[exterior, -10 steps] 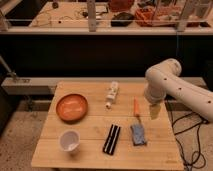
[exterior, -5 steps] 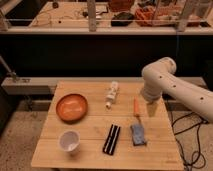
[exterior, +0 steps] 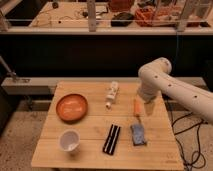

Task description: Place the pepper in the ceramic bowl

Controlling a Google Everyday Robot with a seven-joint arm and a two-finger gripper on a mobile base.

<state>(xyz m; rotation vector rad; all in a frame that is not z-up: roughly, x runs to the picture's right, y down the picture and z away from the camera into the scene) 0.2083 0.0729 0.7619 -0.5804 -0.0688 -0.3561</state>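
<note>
Wooden slatted worktop was observed in the middle of the camera view, with a speckled floor around it.

- Far left on the worktop: the ceramic bowl, orange-brown, shallow, upright, nothing seen inside it.
- In front of it, nearer the camera: a white cup, upright, apart from the bowl.
- Centre, front: a pair of black bars, laid side by side and touching along their length, slightly slanted.
- Centre, back: a white and tan bottle-like object, laid on its side, pointing toward the camera.
- Right of centre: the pepper, small, slim and orange, was found lying flat on the worktop, well apart from the ceramic bowl, with the bottle-like object between the two.
- Just in front of the pepper: a blue-grey cloth, lying flat, close to the pepper's near end.
- Right: the white arm was seen reaching in from the right edge, bent at its elbow, its end held above the back right part of the worktop.
- The gripper was placed just right of the pepper's far end, well above the boards, largely hidden by the arm. It was noted as released, with nothing grasped; the pepper was not held.
- Far right, on the floor: dark cables.
</note>
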